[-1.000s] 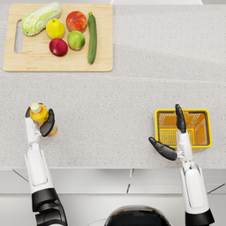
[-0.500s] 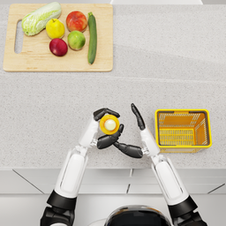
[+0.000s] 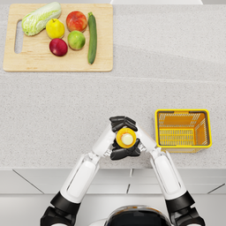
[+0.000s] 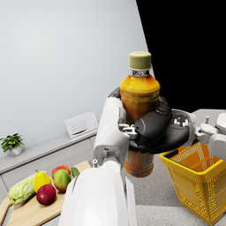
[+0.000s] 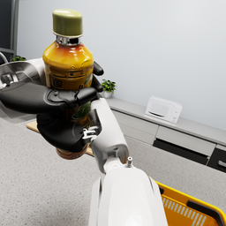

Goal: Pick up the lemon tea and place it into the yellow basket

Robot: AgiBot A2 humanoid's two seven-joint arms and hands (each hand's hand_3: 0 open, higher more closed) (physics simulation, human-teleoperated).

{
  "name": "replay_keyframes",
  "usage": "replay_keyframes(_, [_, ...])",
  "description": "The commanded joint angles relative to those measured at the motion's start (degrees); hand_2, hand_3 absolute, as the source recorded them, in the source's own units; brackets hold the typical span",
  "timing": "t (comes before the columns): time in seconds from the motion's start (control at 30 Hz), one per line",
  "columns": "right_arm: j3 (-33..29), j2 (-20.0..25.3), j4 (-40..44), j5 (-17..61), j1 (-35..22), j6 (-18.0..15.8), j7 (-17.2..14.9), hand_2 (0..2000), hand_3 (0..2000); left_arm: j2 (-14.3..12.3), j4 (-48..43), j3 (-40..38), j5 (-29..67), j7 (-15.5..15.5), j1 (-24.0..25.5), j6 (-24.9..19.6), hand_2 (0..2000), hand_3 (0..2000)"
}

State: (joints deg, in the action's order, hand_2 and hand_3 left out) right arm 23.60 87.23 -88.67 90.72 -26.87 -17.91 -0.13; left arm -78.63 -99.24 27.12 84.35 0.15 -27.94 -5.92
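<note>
The amber lemon tea bottle with an olive-green cap (image 3: 126,138) is raised above the speckled grey surface (image 3: 167,66), just left of the yellow wire basket (image 3: 182,128) and clear of it. Both dark hands wrap it at once: the left hand (image 3: 122,124) grips the body from the left side, and the right hand (image 3: 124,152) grips it from the right side, so the bottle sits between the two palms. In the left wrist view the left hand (image 4: 155,130) closes around the bottle's (image 4: 138,110) lower half, with the shoulder and cap standing free above the fingers. In the right wrist view the right hand (image 5: 53,114) likewise clasps the lower body of the bottle (image 5: 68,66). The bottle stands upright, its long axis vertical, cap pointing straight up; from the head camera only the round cap and shoulder show. At the far left of the surface lies a wooden cutting board (image 3: 53,66) with fruit and vegetables on it.
</note>
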Motion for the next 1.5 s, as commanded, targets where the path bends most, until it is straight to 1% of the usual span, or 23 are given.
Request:
replay_keyframes(0.03, [2.2,0.8,-0.6,0.0,-1.5,0.9,-0.1,2000,1960,-0.3,-0.1,1.3,0.0,0.0,-0.5,-0.6,2000,2000])
replay_keyframes(0.07, [2.0,0.7,-0.8,0.0,-1.5,1.7,-0.1,2000,2000,0.2,-0.2,1.5,0.0,-0.1,0.0,-0.8,639,1673])
replay_keyframes(0.1, [1.4,0.8,-0.8,0.0,-1.7,2.5,-0.2,2000,2000,0.5,-0.7,1.0,-0.1,-0.1,0.4,1.0,0,1347])
replay_keyframes(0.17, [-1.3,1.2,-1.5,0.0,-2.0,3.8,-0.1,2000,2000,1.3,-2.1,-1.5,-0.1,-0.1,1.8,3.6,0,693])
replay_keyframes(0.23, [-7.3,1.6,-3.0,0.0,-2.3,3.5,-0.1,2000,2000,2.5,-4.1,-8.6,-0.1,-0.1,3.8,4.7,0,40])
replay_keyframes(0.3, [-14.5,1.6,-3.7,0.0,-2.7,3.2,-0.2,2000,2000,2.6,-3.7,-16.6,-0.1,-0.2,5.3,5.0,0,0])
replay_keyframes(0.4, [-24.7,1.2,-5.3,0.0,-2.8,2.1,-0.4,2000,2000,2.4,-3.1,-24.6,-0.2,-0.2,7.0,5.6,0,0])
replay_keyframes(0.47, [-29.8,1.0,-5.8,-0.1,-1.9,1.3,-0.3,2000,2000,2.1,-2.0,-28.2,-0.2,-0.1,6.9,5.7,0,0])
replay_keyframes(0.57, [-34.2,1.2,-5.9,-0.1,-0.2,0.6,-0.3,2000,2000,2.0,0.2,-30.3,-0.2,-0.1,6.4,5.9,0,0])
replay_keyframes(0.63, [-35.4,1.3,-4.6,-0.1,1.3,0.0,-3.5,2000,2000,1.9,0.6,-30.2,-0.2,-0.1,6.5,5.9,0,0])
replay_keyframes(0.7, [-36.5,1.4,-2.7,-0.1,2.1,0.4,-11.0,2000,2000,1.8,0.7,-29.6,-0.2,-0.1,6.9,5.9,0,0])
replay_keyframes(0.73, [-36.5,1.4,-2.0,-0.1,2.4,0.6,-13.6,2000,2000,1.7,0.7,-29.5,-0.2,-0.1,7.0,5.9,0,0])
replay_keyframes(0.83, [-36.6,1.7,1.1,-0.1,4.3,1.2,-17.8,2000,2000,1.5,-0.1,-29.3,-0.2,-0.1,7.1,5.9,0,0])
replay_keyframes(0.87, [-36.1,1.6,2.0,-0.1,4.3,1.7,-18.4,639,1673,1.4,0.4,-29.1,-0.2,-0.1,6.7,5.9,0,0])
replay_keyframes(0.9, [-35.9,1.5,1.4,-0.1,4.5,3.6,-19.0,0,1347,1.3,0.9,-28.8,-0.2,-0.1,6.3,5.9,0,0])
replay_keyframes(0.93, [-35.3,1.4,1.4,-0.1,4.2,6.6,-19.2,0,1020,1.2,0.8,-28.7,-0.2,-0.1,6.2,5.9,0,0])
replay_keyframes(0.97, [-34.1,1.5,-1.6,-0.1,4.5,9.8,-13.7,0,693,1.1,0.8,-28.5,-0.2,-0.1,5.4,5.9,0,0])
replay_keyframes(1.03, [-32.6,0.8,-6.3,-0.1,2.7,13.8,-7.0,0,40,0.9,1.7,-28.5,-0.2,-0.1,2.6,5.9,0,0])
replay_keyframes(1.1, [-31.7,-0.8,-10.9,-0.1,-0.8,15.8,-3.5,0,0,0.8,4.3,-29.3,-0.2,-0.1,-3.0,5.9,0,0])
replay_keyframes(1.2, [-34.2,-3.2,-10.7,-0.1,-4.6,17.1,-1.2,0,0,2.4,8.8,-31.0,-0.2,-0.1,-9.8,5.9,0,0])
replay_keyframes(1.3, [-37.0,-2.7,-8.8,-0.1,-3.9,17.6,-0.4,0,0,1.8,9.9,-34.4,-0.2,-0.1,-9.2,5.9,0,0])
replay_keyframes(1.37, [-35.7,-2.4,-8.7,-0.2,-2.7,17.8,-0.1,0,0,1.5,8.8,-32.8,-0.2,-0.1,-7.2,5.9,0,0])
replay_keyframes(1.5, [-36.6,-2.4,-7.8,-0.2,-2.5,17.9,0.1,0,0,1.4,9.7,-33.7,-0.2,-0.1,-7.1,5.9,0,0])
